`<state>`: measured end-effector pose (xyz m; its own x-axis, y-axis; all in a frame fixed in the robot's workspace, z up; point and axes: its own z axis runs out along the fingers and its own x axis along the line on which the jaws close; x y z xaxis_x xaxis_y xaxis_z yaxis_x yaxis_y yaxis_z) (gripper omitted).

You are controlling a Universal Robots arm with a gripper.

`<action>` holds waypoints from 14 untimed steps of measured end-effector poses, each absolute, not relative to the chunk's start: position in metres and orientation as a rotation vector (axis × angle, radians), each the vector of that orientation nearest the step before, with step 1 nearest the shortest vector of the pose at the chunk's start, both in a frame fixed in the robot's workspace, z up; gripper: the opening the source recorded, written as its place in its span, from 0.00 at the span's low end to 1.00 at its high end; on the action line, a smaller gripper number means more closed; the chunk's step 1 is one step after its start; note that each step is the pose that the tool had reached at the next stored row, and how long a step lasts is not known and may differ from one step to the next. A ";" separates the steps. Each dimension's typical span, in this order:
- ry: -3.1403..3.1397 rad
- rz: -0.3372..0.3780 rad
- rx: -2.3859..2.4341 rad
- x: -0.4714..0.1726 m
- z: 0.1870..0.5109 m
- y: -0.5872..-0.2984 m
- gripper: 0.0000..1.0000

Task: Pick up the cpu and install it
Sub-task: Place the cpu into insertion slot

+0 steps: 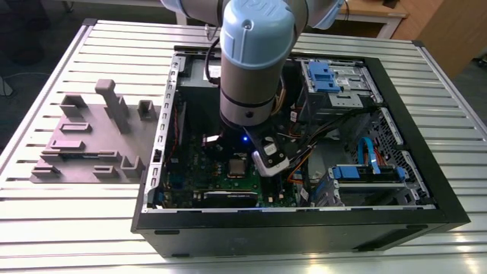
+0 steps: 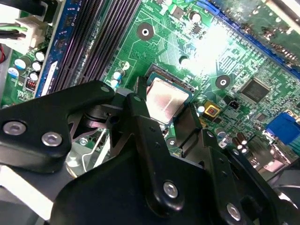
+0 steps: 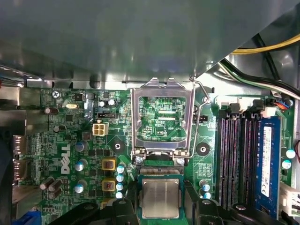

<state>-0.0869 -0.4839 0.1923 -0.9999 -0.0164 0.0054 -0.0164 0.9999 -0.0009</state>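
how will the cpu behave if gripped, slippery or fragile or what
Probably stiff: the cpu is a flat square with a metal top. That top looks smooth and shiny, so it is likely slippery. Being flat and thin, it should not roll or tip, but it offers little edge to hold.

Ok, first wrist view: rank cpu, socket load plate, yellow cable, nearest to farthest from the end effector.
1. cpu, right at the end effector.
2. socket load plate, raised open just beyond the cpu.
3. yellow cable, farthest, well beyond the plate.

cpu (image 2: pixel 168 96) | one edge hidden by gripper (image 2: pixel 164 111) | motherboard (image 1: pixel 186 174) part-hidden by arm (image 1: pixel 255 57)
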 end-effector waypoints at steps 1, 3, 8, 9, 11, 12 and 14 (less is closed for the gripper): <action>-3.136 0.001 0.026 -0.087 0.192 -0.484 0.47; -3.136 0.001 0.026 -0.087 0.190 -0.484 0.47; -3.136 0.003 0.026 -0.087 0.188 -0.484 0.47; -3.136 0.003 0.026 -0.087 0.188 -0.484 0.47; -3.136 0.002 0.026 -0.087 0.188 -0.484 0.47; -3.136 0.002 0.026 -0.087 0.187 -0.484 0.47; -3.136 0.002 0.026 -0.087 0.187 -0.484 0.47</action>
